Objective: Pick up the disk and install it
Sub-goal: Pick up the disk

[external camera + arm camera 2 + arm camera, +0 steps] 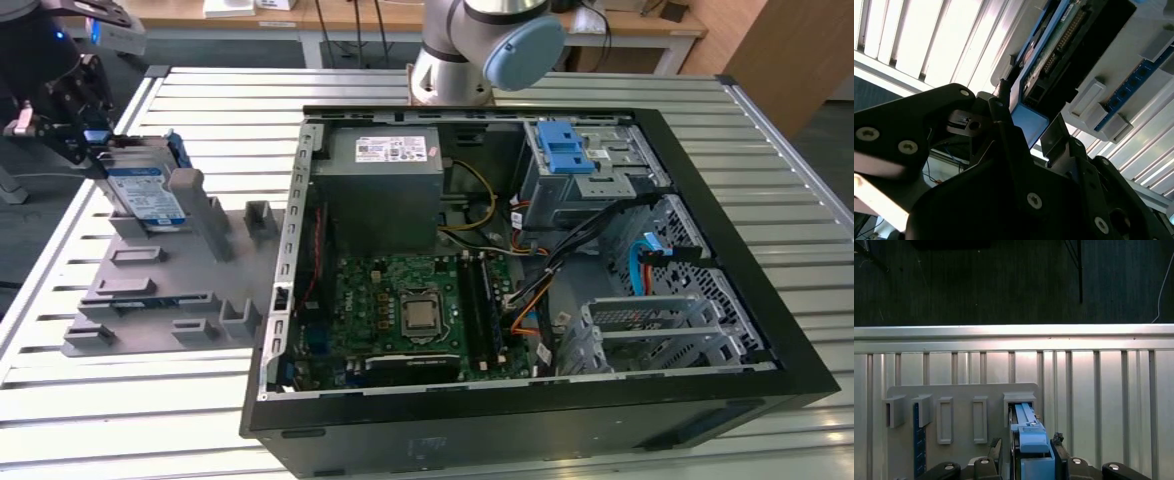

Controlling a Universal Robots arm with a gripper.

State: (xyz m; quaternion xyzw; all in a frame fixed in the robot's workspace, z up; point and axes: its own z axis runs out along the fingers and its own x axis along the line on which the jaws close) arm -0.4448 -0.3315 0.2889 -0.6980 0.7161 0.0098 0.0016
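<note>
Clearly one disk stands on edge in a slot at the far corner of the single grey fixture plate, which lies along the slatted table's edge on the exterior view's left. The one gripper is down over the disk's top. In the first wrist view its two fingers flank the blue carrier frame, one touching it and the other with a thin gap showing, so the jaws are apart and not clamped. One open computer case sits mid-table, just beside the plate. It holds one grey power-supply box and one blue latch.
</note>
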